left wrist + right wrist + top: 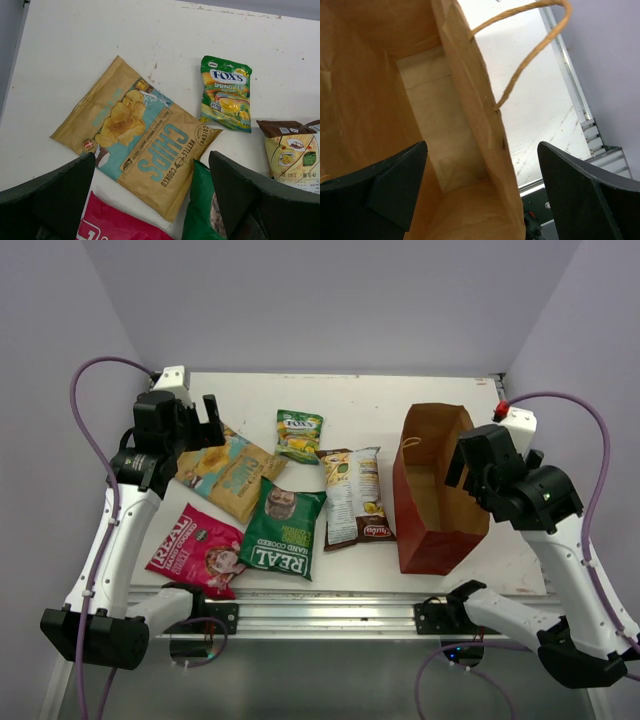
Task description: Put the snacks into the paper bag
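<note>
Left gripper point(151, 157) open over tan-and-teal packet point(135, 135), dark green packet point(200, 210) crowding beside it on desk point(350, 400); right gripper point(481, 145) open, straddling paper bag point(470, 100) wall.

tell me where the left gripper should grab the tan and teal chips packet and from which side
Probably straight down from above: the tan-and-teal packet lies flat on the table. Pinch its far, plain tan end, which lies on bare table, while the near end sits against the dark green packet and pink-red packet. The open left gripper hangs over it.
</note>
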`<state>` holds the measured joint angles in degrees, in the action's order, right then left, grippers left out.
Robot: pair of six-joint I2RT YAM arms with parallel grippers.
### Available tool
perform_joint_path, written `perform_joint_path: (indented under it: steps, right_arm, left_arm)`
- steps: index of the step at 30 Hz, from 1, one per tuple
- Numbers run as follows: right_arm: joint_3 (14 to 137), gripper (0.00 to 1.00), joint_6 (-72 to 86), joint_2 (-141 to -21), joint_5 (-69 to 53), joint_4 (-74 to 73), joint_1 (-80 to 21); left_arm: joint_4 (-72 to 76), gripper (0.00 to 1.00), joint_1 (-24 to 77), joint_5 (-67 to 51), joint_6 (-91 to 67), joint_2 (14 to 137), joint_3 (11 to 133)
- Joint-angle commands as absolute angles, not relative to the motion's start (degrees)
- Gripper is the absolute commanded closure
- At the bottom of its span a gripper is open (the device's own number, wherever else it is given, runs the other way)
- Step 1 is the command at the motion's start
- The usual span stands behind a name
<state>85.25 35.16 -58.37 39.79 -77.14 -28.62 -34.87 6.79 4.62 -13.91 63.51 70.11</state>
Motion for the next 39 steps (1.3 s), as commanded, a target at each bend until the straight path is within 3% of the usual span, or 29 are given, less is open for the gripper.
perform_joint_path:
  steps: [1, 6, 14, 18, 20, 21, 23, 25, 32, 39]
  right_arm:
    - [83.68, 0.09, 36.04, -56.61, 45.17, -91.23, -27.95]
    - [80.17, 0.18, 36.47, -57.21, 44.83, -91.06, -27.51]
    - [76.47, 0.49, 37.18, -56.69, 44.56, -88.68, -27.51]
    - [75.94, 0.53, 37.27, -56.78, 44.47, -88.33, -27.51]
    - [75.59, 0.63, 37.35, -56.69, 44.21, -87.98, -27.51]
    - [75.50, 0.78, 37.27, -56.69, 44.03, -87.72, -27.51]
    - [75.23, 0.93, 37.27, -56.78, 43.51, -87.63, -27.51]
    - [75.15, 1.00, 37.18, -56.95, 43.24, -87.63, -27.51]
    - [75.24, 1.00, 36.57, -56.87, 42.80, -87.36, -27.51]
    - [75.85, 1.00, 36.12, -56.95, 42.71, -87.10, -27.42]
  left_arm:
    - [-32.52, 0.00, 6.86, 3.60, -13.62, 63.02, 70.05]
    - [-32.52, 0.00, 6.86, 4.22, -13.62, 63.02, 70.14]
    - [-32.78, 0.00, 6.86, 4.57, -13.62, 62.67, 70.14]
    - [-32.61, 0.00, 6.86, 4.40, -13.36, 62.32, 69.52]
    - [-32.61, 0.00, 6.86, 4.48, -13.27, 62.05, 69.08]
    - [-32.52, 0.00, 6.86, 4.40, -13.27, 61.96, 68.91]
    - [-32.26, 0.00, 6.86, 4.31, -13.18, 61.79, 68.29]
    - [-31.82, 0.00, 6.86, 4.22, -13.18, 61.61, 66.63]
    - [-27.96, 0.04, 6.86, 1.24, -15.64, 63.71, 56.26]
    - [-27.95, 0.02, 10.54, -4.39, -16.96, 75.21, 52.47]
